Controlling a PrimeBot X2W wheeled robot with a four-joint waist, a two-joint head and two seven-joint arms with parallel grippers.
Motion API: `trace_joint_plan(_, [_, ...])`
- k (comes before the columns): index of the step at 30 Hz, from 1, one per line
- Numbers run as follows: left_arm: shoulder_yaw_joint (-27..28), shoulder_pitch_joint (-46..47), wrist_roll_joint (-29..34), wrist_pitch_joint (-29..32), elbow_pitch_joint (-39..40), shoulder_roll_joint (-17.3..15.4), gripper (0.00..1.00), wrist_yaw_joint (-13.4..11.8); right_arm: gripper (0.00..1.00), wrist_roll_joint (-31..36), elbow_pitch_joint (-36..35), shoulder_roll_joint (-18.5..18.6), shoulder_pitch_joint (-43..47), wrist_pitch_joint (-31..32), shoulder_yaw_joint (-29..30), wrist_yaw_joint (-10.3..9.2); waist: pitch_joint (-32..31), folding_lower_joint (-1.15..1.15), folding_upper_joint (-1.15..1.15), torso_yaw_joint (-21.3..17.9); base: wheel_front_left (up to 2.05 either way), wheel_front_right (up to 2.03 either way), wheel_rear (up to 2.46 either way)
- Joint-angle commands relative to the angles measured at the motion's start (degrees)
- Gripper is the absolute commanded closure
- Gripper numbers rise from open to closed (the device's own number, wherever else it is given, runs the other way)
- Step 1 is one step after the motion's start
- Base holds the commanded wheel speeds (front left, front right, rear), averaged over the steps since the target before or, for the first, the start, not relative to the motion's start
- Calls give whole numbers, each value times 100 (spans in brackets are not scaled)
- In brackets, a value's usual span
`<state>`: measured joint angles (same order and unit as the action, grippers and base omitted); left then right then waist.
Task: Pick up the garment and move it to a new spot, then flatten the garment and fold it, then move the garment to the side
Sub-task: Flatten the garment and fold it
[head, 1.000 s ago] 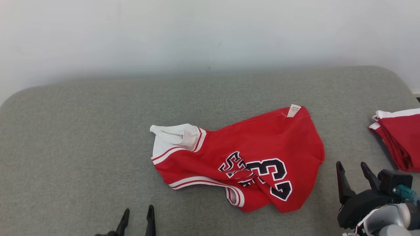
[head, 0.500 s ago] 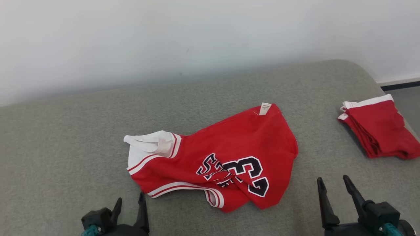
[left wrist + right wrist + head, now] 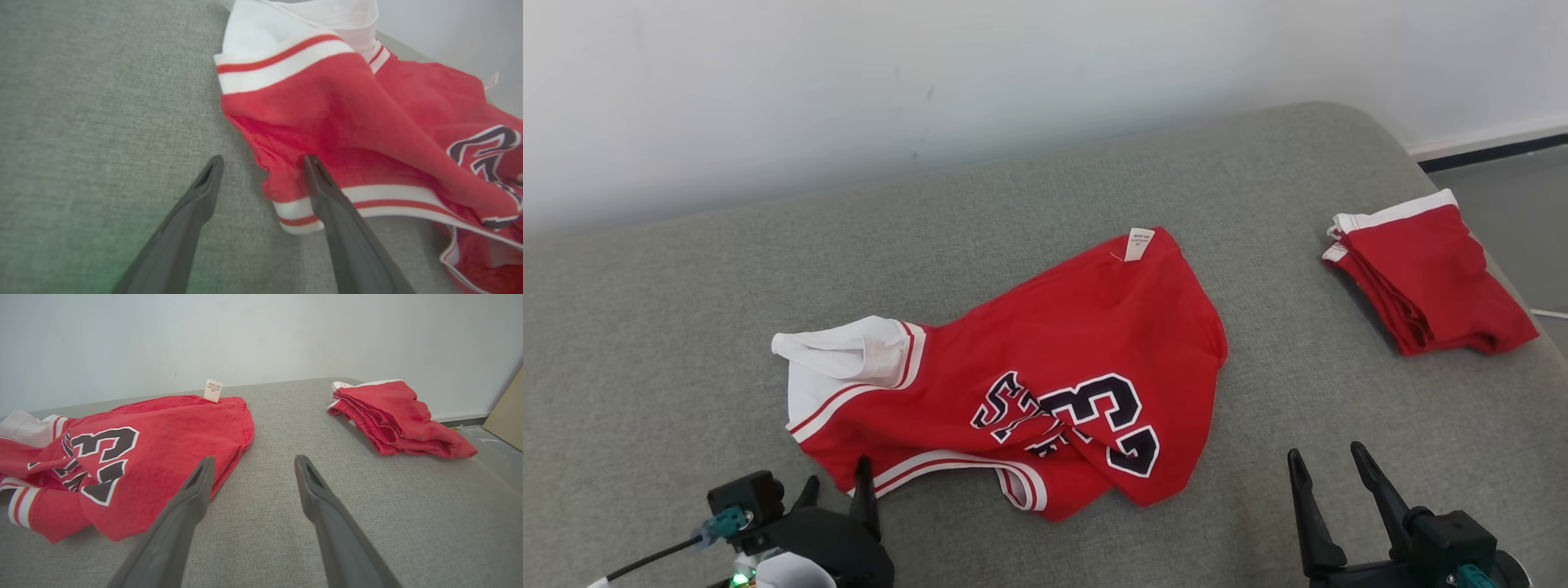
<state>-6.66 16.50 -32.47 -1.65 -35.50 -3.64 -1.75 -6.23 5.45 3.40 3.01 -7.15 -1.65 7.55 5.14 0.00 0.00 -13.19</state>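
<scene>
Left gripper (image 3: pixel 836 482) low, one finger over jersey (image 3: pixel 1078 327) hem, jaws released; right gripper (image 3: pixel 1326 457) low beside jersey, jaws released; one jersey, one folded red pile (image 3: pixel 1429 269)

1. Print on small white fabric label (image 3: pixel 1139 243) of crumpled red basketball jersey (image 3: pixel 1086 327): too small to read.
2. Jersey's black-and-white lettering (image 3: pixel 1013 412): creased, partly folded under, only partly readable.
3. Dark two-fingered left gripper (image 3: pixel 836 474) and right gripper (image 3: pixel 1325 451): bodies cut off by head view's bottom edge.
</scene>
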Motion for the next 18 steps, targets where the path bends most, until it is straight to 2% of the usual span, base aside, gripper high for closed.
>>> trace_joint_plan(1, [-19, 47, -63, 45, -33, -8, 0, 20, 0, -22, 11, -16, -36, -33, 0, -16, 37, 0, 0, -36, 0, 0, 0])
trace_joint_plan(2, [-33, 63, -69, 87, -59, -9, 64, 30, 0, -23, 18, -17, -45, -40, 3, -16, 43, 0, 0, -39, 0, 0, 0])
trace_joint_plan(3, [-42, 70, -71, 99, -60, -12, 100, 28, 0, -21, 27, -18, -55, -40, 9, -16, 46, 0, 0, -38, 0, 0, 0])
trace_joint_plan(11, [141, -136, -351, 177, 565, -48, 100, 42, 0, -11, 21, -27, -17, -56, 107, -16, 7, 0, 0, 96, 0, 0, 0])
trace_joint_plan(16, [281, -441, -948, 683, 1875, -4, 100, 171, 0, -3, -1, -36, 41, -56, 176, -16, -23, 0, 0, 223, 0, 0, 0])
trace_joint_plan(18, [273, -599, -1119, 875, 2545, 6, 100, 133, 0, -12, 2, -38, 42, -66, 189, -16, -30, 0, 0, 254, 0, 0, 0])
